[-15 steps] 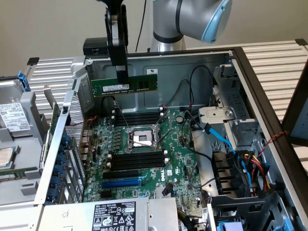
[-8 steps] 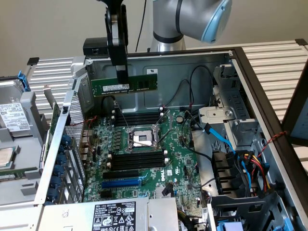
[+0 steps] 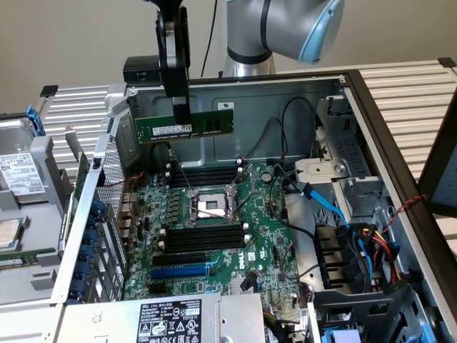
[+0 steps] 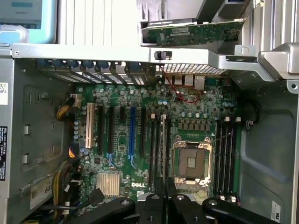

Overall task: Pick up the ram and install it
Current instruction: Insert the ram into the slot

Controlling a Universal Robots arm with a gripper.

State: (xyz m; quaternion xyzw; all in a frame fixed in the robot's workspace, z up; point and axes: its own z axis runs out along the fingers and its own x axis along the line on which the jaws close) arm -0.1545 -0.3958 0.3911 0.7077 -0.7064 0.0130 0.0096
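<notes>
Your black end effector (image 3: 181, 113) is clamped shut on the top edge of the ram (image 3: 211, 124), a long, narrow dark-green circuit-board stick with black chips and a small white label. It holds the stick level in the air inside the open grey metal computer case (image 3: 357, 114), near the case's far wall. The stick hangs above the black memory slots (image 3: 203, 175) at the far edge of the green motherboard (image 3: 214, 286), clear of them.
</notes>
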